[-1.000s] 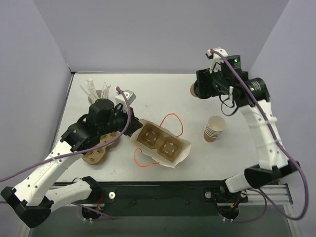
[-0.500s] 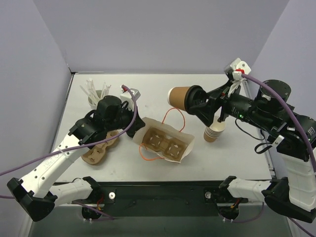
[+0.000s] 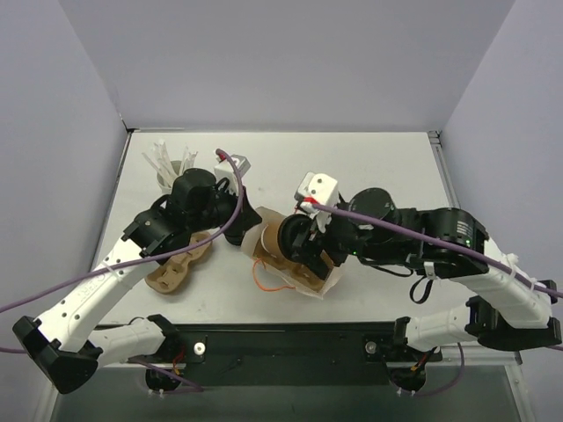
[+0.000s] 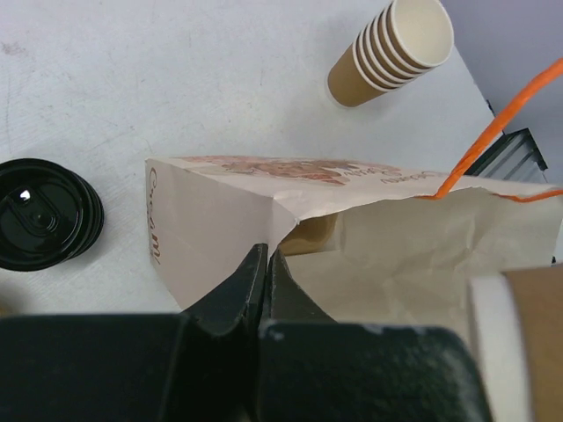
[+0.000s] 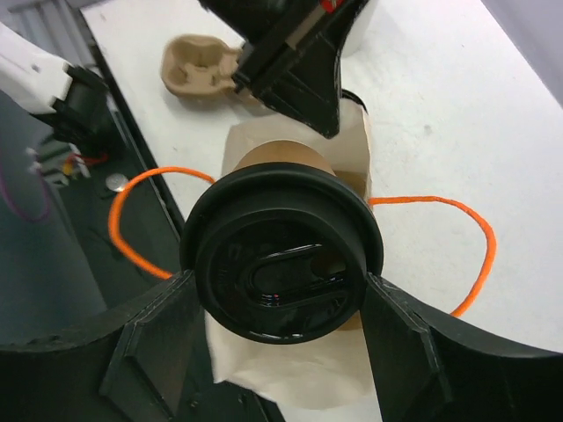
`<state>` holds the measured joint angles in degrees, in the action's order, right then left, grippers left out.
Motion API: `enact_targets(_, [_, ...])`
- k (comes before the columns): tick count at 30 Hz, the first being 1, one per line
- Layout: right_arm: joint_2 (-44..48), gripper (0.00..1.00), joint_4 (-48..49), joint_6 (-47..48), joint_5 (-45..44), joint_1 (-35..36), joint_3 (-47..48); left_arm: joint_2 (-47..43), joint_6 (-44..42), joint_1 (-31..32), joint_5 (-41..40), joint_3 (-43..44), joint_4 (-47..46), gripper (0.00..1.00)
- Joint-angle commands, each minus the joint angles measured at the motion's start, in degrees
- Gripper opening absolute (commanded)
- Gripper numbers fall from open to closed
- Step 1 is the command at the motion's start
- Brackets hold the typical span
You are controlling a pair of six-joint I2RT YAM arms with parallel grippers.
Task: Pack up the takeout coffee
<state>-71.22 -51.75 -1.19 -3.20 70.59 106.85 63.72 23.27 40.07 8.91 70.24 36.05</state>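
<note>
Coffee cup point(image 5: 283, 264), lidded, gripped between right jaws just above paper bag point(image 4: 220, 211), bag rim clamped by closed left jaws; loading step, next probably lowering upright, then release.

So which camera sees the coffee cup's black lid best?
The right wrist view: the lid fills the middle, facing the camera, between the fingers. The top view shows the cup's brown side and its lid at an angle, tilted above the bag. The left wrist view catches just a strip of cup.
</note>
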Motion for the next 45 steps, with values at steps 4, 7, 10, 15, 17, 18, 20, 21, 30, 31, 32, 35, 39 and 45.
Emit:
enact_targets(4, [-3.75, 0.52, -5.65, 3.39, -25.06, 8.33, -5.23, -7.03, -0.86, 0.18, 7.17, -5.02, -15.38, 0.00])
enact_targets(7, [-4.63, 0.52, -5.65, 4.44, -29.82, 11.49, -10.05, -8.61, 0.02, 0.18, 8.75, -7.91, -19.43, 0.00])
enact_targets(10, [-5.24, 0.52, -5.73, 4.36, -30.55, 12.38, -12.88, -9.76, 0.81, 0.18, 10.87, -10.11, -22.60, 0.00])
enact_targets(15, [-6.38, 0.52, -4.86, 4.62, -32.57, 12.38, -15.17, -11.95, 0.20, 0.18, 11.83, -12.66, -23.66, 0.00])
enact_targets(17, [-6.04, 0.52, -2.06, 6.02, -32.48, 12.38, -18.14, -12.48, -0.59, 0.27, 11.84, -14.33, -24.01, 0.00])
enact_targets(18, [-5.34, 0.52, -1.09, 6.29, -31.87, 12.21, -19.56, -12.48, -0.85, 0.27, 11.92, -14.51, -23.75, 0.00])
enact_targets(20, [-4.11, 0.52, 2.15, 6.90, -31.17, 11.51, -24.37, -12.48, -1.12, 0.27, 11.84, -15.04, -23.75, 0.00])
enact_targets(21, [-2.97, 0.52, 3.13, 6.90, -30.64, 11.24, -25.71, -12.66, -1.03, 0.27, 11.75, -15.74, -23.92, 0.00])
enact_targets(30, [1.86, 0.50, 12.09, 10.33, -29.06, 6.68, -37.21, -12.57, -2.61, 0.27, 11.66, -16.27, -24.19, 0.00])
enact_targets(31, [2.57, 0.50, 13.50, 10.59, -29.05, 6.41, -38.54, -12.57, -2.70, 0.27, 11.75, -16.36, -24.27, 0.00])
enact_targets(32, [3.54, 0.50, 16.21, 10.68, -29.05, 6.14, -40.30, -12.66, -2.87, 0.27, 11.75, -16.27, -24.19, 0.00])
enact_targets(35, [6.79, 0.50, 19.91, 11.30, -29.06, 5.70, -45.05, -12.83, -3.23, 0.27, 11.57, -16.27, -23.92, 0.00])
enact_targets(39, [9.60, 0.50, 23.70, 15.33, -27.66, 5.09, -49.45, -13.97, -2.88, 0.27, 13.49, -17.85, -25.76, 0.00])
enact_targets(45, [10.93, 0.48, 28.19, 22.10, -22.90, 3.24, -53.23, -16.26, -1.56, 0.27, 14.21, -21.72, -29.29, 0.00])
